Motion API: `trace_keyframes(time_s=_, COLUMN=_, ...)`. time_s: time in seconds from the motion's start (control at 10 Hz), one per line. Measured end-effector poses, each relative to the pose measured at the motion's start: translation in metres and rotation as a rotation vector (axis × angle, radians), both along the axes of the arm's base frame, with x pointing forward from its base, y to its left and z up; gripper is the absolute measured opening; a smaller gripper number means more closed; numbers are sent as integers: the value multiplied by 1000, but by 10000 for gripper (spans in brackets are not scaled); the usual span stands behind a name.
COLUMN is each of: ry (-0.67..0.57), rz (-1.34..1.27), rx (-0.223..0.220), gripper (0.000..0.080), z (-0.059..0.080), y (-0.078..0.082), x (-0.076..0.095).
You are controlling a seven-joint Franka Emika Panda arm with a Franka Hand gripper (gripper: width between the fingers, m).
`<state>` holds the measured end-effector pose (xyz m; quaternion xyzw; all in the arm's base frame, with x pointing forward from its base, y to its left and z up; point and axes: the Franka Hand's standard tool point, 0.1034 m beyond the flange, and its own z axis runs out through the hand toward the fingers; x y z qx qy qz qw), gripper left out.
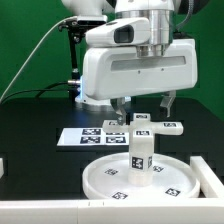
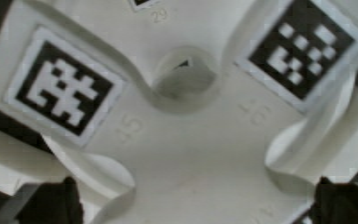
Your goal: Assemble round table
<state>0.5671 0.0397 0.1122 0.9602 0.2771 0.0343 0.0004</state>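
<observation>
gripper (image 1: pixel 142 103): I'm spreading jaws fully, holding nothing.
foot (image 1: pixel 152 126): sitting atop leg (image 1: pixel 141 152), awaiting my grab.
disc (image 1: pixel 140 180): lying near, bearing the leg.

One round disc (image 1: pixel 140 181), one leg (image 1: pixel 141 152), one cross-shaped foot (image 1: pixel 149 125) (all tagged), one marker board (image 1: pixel 85 136).

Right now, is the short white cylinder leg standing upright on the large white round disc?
Yes, the short cylinder leg stands upright at the middle of the rimmed round disc.

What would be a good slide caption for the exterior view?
Open gripper hovering over the cross-shaped foot atop the leg upright on the round disc.
</observation>
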Motion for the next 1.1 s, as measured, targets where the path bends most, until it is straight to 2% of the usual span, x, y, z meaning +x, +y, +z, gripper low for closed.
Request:
trace_keyframes(time_s=0.6, ry=16, rz=46, rx=-11, gripper=649, z=-13, y=1, x=-5)
trace_keyframes(time_s=0.9, ry=18, rz=40, rx=-12, gripper=649, z=-14, y=-2, x=-6)
trace_keyframes(time_s=1.1, ry=18, rz=8, rx=-10, gripper=439, z=-14, y=-2, x=-6)
